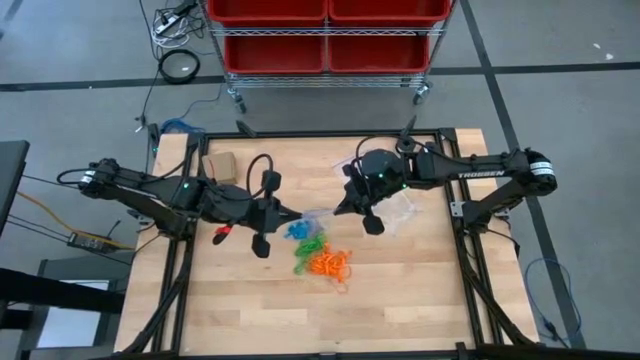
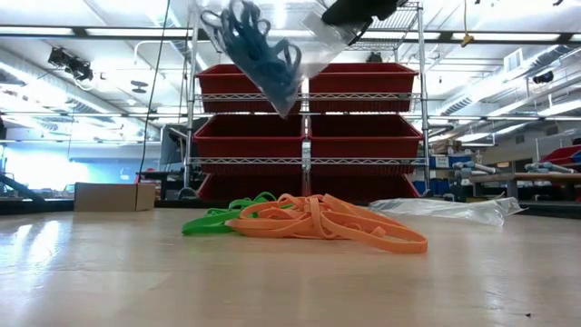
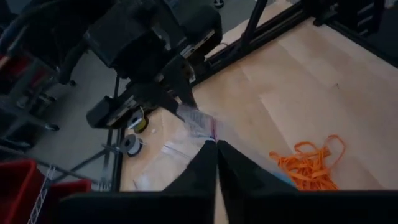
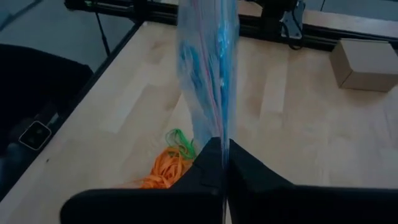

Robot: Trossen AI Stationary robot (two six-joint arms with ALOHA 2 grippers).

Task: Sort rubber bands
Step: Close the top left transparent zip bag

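A clear zip bag (image 1: 306,220) with blue rubber bands (image 2: 259,45) inside hangs above the table's middle, between my two grippers. My left gripper (image 3: 216,152) comes from the table's left and is just opening at one end of the bag. My right gripper (image 4: 224,152) comes from the right and is shut on the other end. Green rubber bands (image 1: 312,244) and orange rubber bands (image 1: 330,264) lie in loose heaps on the wood just nearer than the bag. My left gripper has the bag's thin edge (image 3: 211,134) between its two fingertips, slanting down from the table's left. The bag stretches from there to the other gripper, clear of the table. My right gripper pinches the bag's opposite edge (image 4: 222,130) between its two fingertips, slanting down from the table's right. The bag reaches away from the fingers edge-on, with the blue bands inside it. It hangs tilted and lifted clear (image 2: 272,82).
A second clear bag (image 1: 402,208) lies flat on the table under my right arm. A small tan cardboard box (image 1: 221,165) stands at the far left corner. A wire rack with red bins (image 1: 325,35) stands beyond the far edge. Bare wood lies toward the near edge.
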